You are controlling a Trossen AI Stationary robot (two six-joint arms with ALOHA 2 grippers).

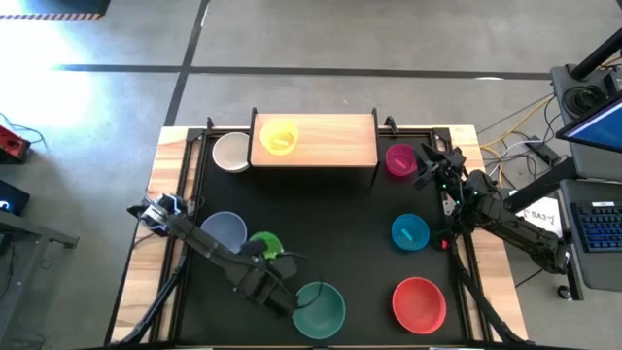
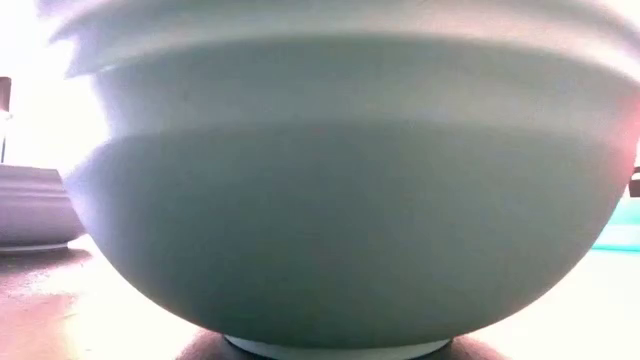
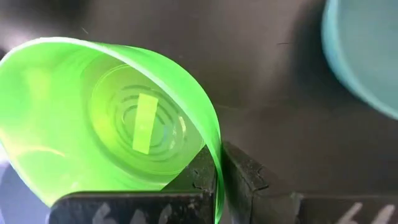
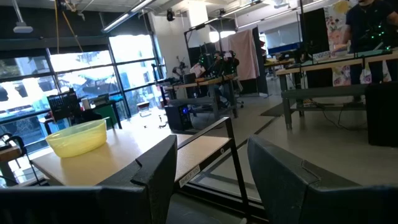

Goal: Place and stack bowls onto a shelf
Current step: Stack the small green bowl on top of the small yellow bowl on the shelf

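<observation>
On the left of the table (image 1: 194,292), the left tool (image 1: 275,264) had its fingers pinched on the rim of the small green bowl (image 1: 264,243), beside the lavender-blue bowl (image 1: 225,230) and the large teal bowl (image 1: 320,309). The white bowl (image 1: 231,151) sat beside the shelf (image 1: 330,144), which carried only the yellow bowl (image 1: 279,136). Farther right lay the magenta bowl (image 1: 400,158), the blue bowl (image 1: 410,232) and the red bowl (image 1: 419,302). The right tool (image 1: 433,160) waited near the magenta bowl, fingers apart and holding nothing.

The bowls looked like light, stiff, smooth plastic, so a rim pinch seemed the sensible hold, though the thin wall might slip or tilt.

Only the left wrist view showed one finger inside the green wall and one outside. The low view was filled by the teal bowl. The right wrist view showed the shelf edge-on.
</observation>
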